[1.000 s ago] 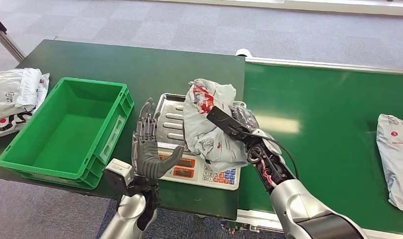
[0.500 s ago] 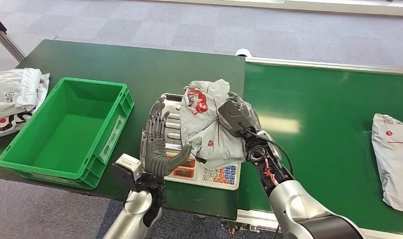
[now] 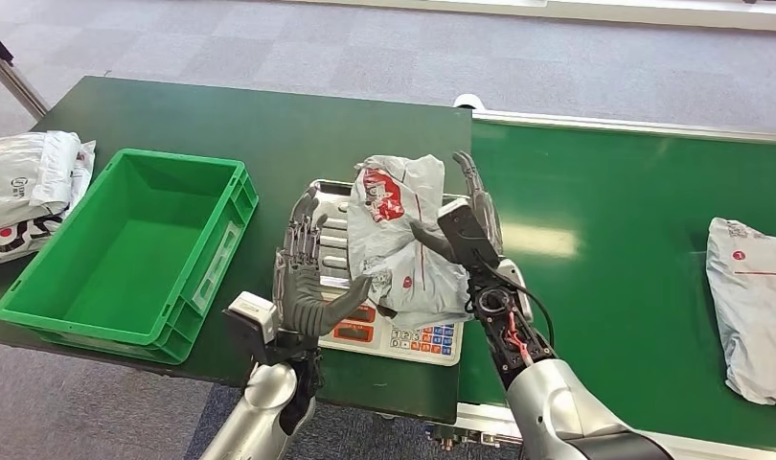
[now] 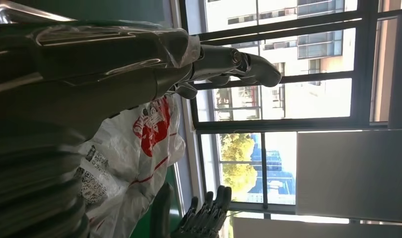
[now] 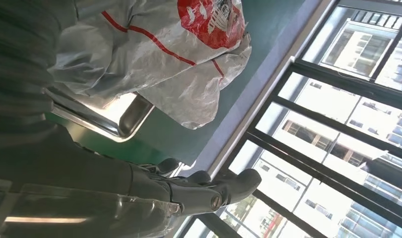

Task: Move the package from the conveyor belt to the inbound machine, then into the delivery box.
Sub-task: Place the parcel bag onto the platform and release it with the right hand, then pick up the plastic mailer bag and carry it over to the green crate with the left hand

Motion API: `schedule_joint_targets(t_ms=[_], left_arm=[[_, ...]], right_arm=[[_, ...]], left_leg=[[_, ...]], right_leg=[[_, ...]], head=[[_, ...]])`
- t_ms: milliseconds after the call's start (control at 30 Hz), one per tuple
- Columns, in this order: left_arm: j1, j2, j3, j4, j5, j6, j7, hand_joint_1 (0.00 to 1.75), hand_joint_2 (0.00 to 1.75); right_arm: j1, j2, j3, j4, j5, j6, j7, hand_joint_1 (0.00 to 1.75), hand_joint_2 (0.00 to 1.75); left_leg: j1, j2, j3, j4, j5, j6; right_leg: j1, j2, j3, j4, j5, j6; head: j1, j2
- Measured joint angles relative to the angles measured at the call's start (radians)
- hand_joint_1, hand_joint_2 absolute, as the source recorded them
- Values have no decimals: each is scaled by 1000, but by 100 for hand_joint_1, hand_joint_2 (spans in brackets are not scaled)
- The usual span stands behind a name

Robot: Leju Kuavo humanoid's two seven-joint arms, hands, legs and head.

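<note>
Green tabletop (image 3: 269, 125) mid-frame carries the scale (image 3: 403, 335); the grey package (image 3: 399, 235) rests there between the spread left hand (image 3: 303, 283) and spread right hand (image 3: 466, 216).

Silver arms, dark grey many-fingered left hand (image 3: 306, 278), right hand (image 3: 466, 225), exposed red wiring at the wrist

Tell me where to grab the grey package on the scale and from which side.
Grip the package at its bunched lower-left edge, probably from the left, where the open left hand waits. It lies crumpled on the scale tray, and the right hand stands open on its other side.
</note>
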Motion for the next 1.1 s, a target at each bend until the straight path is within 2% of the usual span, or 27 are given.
schedule_joint_targets(t_ms=[133, 367, 433, 567, 667, 933, 1100], left_arm=[[1, 1, 1, 0, -2, 19, 0, 0, 175], [7, 6, 6, 7, 2, -4, 0, 0, 175], [5, 6, 10, 18, 13, -41, 0, 0, 175], [-10, 0, 34, 64, 56, -179, 0, 0, 175], [-54, -8, 65, 125, 29, -230, 0, 0, 175], [-209, -9, 102, 299, -119, -129, 0, 0, 175], [-258, -9, 104, 364, -127, -121, 0, 0, 175]], right_arm=[[80, 0, -3, -82, -58, -15, -37, 0, 175], [315, -4, -4, -395, -263, -73, -46, 0, 175], [381, -8, -7, -479, -296, -86, -46, 0, 175], [476, -12, -24, -606, -323, -89, -46, 0, 175], [524, -13, -42, -671, -322, -87, -46, 0, 175], [607, -9, -83, -755, -354, -37, -46, 0, 175], [624, -9, -96, -770, -357, -33, -46, 0, 175]], left_leg=[[0, 0, 0, 0, 0, 0], [0, 0, 0, 0, -1, 0], [0, 0, -1, 0, -1, 0], [0, 0, 0, 0, -1, 0], [0, 0, 0, 0, -1, 0], [0, 0, 0, 0, 0, -1], [0, 0, 0, 0, -1, -1]], right_leg=[[0, 0, 0, 0, 0, 0], [0, 0, -1, 0, -1, 0], [0, 0, -1, 0, -1, 0], [0, 0, -1, 0, -1, 0], [0, 0, 0, 0, -1, 0], [0, 0, 0, 0, 0, 0], [0, 0, 0, 0, 0, 0]], head=[[0, 0], [0, 0], [0, 0], [0, 0], [0, 0], [0, 0], [0, 0]])
